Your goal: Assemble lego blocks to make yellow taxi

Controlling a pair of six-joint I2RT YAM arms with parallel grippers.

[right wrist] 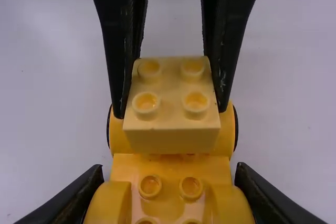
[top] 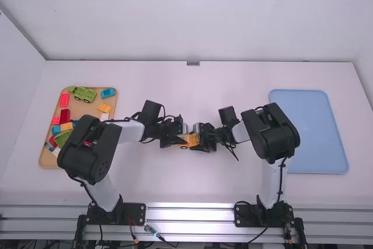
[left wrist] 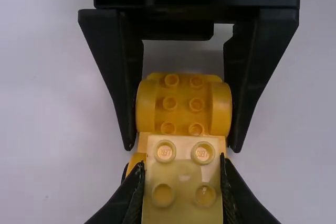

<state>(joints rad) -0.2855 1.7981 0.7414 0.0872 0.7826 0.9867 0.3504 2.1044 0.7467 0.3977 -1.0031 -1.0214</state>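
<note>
Yellow taxi [top: 191, 140] is held by left fingers [top: 172, 141] and right fingers [top: 204, 144].

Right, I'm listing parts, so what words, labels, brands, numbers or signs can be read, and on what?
None can be read.
Pale yellow block: raised marks on its studs, too small to read.
Blue block beside the green toy truck: dark marking, too small to read.

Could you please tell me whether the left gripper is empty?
No, the left gripper holds the pale yellow four-stud block between its fingers.
</note>
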